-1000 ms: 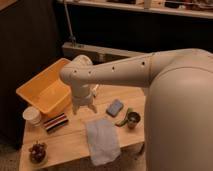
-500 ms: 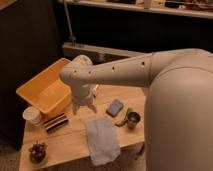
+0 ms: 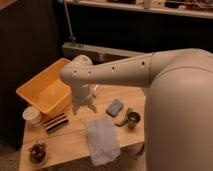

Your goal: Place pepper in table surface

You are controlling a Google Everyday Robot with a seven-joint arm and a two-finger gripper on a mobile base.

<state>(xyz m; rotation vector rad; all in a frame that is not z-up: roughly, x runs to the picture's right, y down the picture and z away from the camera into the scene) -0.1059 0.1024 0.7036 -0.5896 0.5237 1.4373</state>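
The slim green pepper (image 3: 123,118) lies on the light wooden table surface (image 3: 70,137), leaning against the left side of a dark cup (image 3: 133,120). My gripper (image 3: 84,108) points down over the table's middle. It is just right of the yellow bin and left of the pepper, with a blue-grey sponge (image 3: 115,107) between them. Its two fingers stand apart with nothing between them. My white arm crosses the view from the right and hides the table's right part.
A yellow-orange bin (image 3: 42,92) sits at the table's back left. A white cup (image 3: 32,116) and a dark striped packet (image 3: 55,123) lie in front of it. Dark grapes (image 3: 37,151) sit at the front left corner. A grey cloth (image 3: 102,141) hangs over the front edge.
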